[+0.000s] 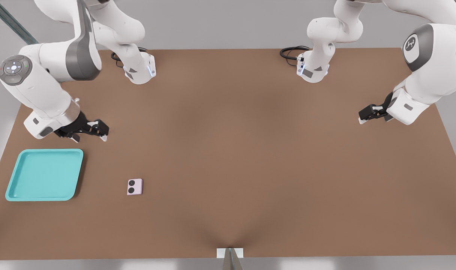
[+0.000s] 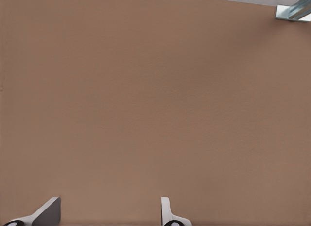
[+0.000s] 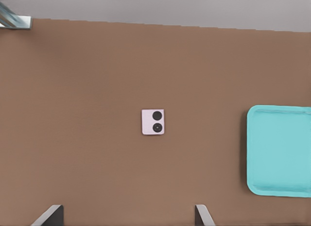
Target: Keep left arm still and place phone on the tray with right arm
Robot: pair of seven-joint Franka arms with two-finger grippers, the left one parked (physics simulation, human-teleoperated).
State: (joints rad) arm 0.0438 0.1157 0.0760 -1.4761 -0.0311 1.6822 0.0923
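Note:
The small pale pink phone (image 1: pixel 134 186) lies flat on the brown table, its two black lenses facing up, to the front view's right of the turquoise tray (image 1: pixel 44 174). The tray holds nothing. My gripper (image 1: pixel 90 137) hovers above the table behind the gap between tray and phone, open and holding nothing. In the right wrist view the phone (image 3: pixel 153 121) sits ahead of the spread fingertips (image 3: pixel 51 215), and the tray (image 3: pixel 282 150) is off to one side of it.
Both arm bases (image 1: pixel 140 71) with black cables stand at the table's far edge. The parked arm's gripper (image 1: pixel 372 112) hangs at the front view's right. A metal bracket (image 1: pixel 230 255) sits at the middle of the near edge.

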